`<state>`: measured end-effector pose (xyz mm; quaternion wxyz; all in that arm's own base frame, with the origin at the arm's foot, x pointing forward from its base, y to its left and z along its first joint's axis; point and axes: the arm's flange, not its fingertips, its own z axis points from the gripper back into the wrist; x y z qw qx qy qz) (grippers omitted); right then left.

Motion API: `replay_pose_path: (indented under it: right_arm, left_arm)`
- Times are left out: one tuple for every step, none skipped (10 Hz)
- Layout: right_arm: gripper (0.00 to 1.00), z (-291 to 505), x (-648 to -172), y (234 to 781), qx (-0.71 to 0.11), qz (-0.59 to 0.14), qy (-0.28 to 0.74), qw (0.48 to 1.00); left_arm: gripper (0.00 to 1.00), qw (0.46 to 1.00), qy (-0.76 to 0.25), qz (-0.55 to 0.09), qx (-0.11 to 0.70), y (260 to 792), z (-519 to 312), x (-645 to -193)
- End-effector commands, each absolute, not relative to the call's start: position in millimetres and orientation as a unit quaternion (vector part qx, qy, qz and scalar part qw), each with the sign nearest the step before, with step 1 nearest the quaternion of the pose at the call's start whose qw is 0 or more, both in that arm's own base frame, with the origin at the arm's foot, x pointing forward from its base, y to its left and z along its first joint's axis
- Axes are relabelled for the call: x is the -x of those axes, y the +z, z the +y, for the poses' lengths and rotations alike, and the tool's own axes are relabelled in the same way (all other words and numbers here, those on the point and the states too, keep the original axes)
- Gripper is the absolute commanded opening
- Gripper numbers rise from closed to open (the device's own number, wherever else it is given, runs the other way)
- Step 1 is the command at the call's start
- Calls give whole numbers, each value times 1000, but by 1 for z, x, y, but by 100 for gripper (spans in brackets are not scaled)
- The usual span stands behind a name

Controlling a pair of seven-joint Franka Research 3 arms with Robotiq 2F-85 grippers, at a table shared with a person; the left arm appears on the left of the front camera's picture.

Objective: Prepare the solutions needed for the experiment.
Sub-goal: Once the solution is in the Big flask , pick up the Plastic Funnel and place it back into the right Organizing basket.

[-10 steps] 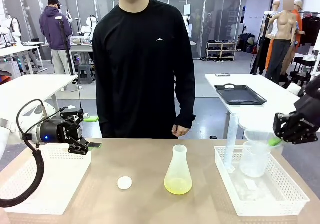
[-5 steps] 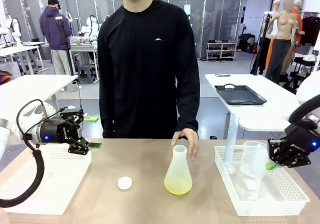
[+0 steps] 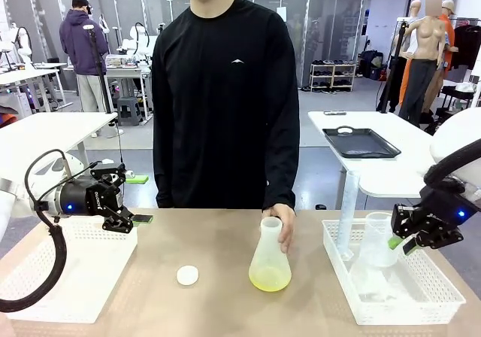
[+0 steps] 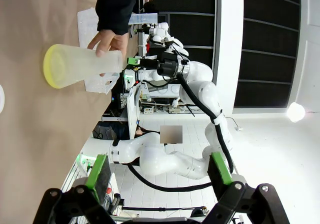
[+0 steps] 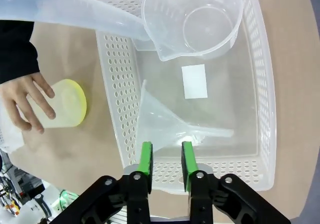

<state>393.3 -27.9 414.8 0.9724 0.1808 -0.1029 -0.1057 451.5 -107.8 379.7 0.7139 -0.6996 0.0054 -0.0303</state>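
Your left pincer (image 3: 135,220) hangs above the white basket (image 3: 75,277) on the left of the tabletop (image 3: 218,247). In its wrist view the left pincer (image 4: 159,171) has its green pads spread wide with nothing between them.

Your right pincer (image 3: 402,243) sits over the perforated basket (image 3: 406,314) on the right, just beside the rim of a clear beaker (image 3: 376,243). From its own wrist camera the right pincer (image 5: 166,159) has its 2 pads only a narrow gap apart and grips nothing. A clear funnel (image 5: 160,119) lies on its side in the basket below them. A tall clear cylinder (image 3: 348,209) leans in the basket's far-left corner.

The solution (image 3: 270,279) is a shallow pale yellow layer at the bottom of a conical flask (image 3: 269,250), which stands upright mid-tabletop between the 2 baskets. The person's hand (image 3: 284,224) is wrapped around the flask's neck. A small white cap (image 3: 188,275) lies on the tabletop to the flask's left, well apart from it.
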Motion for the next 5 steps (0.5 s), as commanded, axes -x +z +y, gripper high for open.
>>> replay_pose_path:
  right_arm:
    - [45, -23, -397, 418, -165, -103, -124, 973]
    - [82, -20, -399, 417, -165, -105, -117, 974]
    - [82, -28, -393, 415, -180, -103, -106, 973]
    - [82, -28, -393, 415, -180, -103, -106, 973]
    - [82, -28, -393, 415, -180, -103, -106, 973]
  left_arm:
    - [100, 712, -30, 9, 702, 381, -108, -451]
    - [100, 712, -30, 9, 702, 381, -108, -451]
    - [100, 712, -30, 9, 702, 381, -108, -451]
    - [100, 712, -30, 9, 702, 381, -108, -451]
    - [100, 712, -30, 9, 702, 381, -108, -451]
